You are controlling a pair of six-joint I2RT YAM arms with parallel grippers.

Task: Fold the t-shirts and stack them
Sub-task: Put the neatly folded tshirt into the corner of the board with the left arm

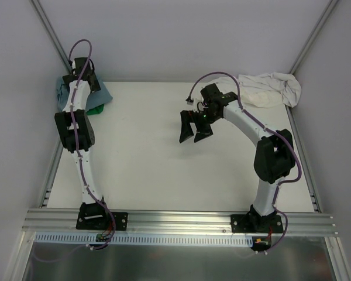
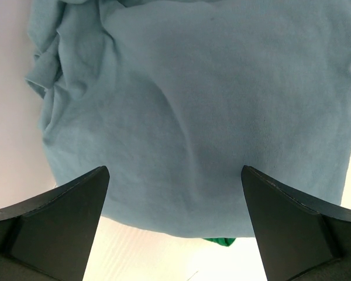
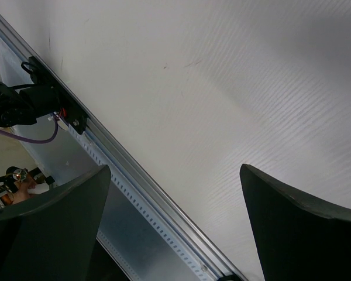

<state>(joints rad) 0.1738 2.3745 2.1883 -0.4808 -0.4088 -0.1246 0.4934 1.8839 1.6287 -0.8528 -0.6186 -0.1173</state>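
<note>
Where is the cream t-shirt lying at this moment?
In the top external view the cream t-shirt lies crumpled at the far right corner of the table, beyond the right gripper, opposite the blue t-shirt at far left.

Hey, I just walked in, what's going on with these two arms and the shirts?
The left end effector, reached out to the far left corner, is open over the bunched slate-blue t-shirt, which lies on top of the green t-shirt. The right end effector hangs open over the middle of the table, holding nothing. The cream t-shirt sits crumpled in the far right corner. No neat stack shows yet.
</note>
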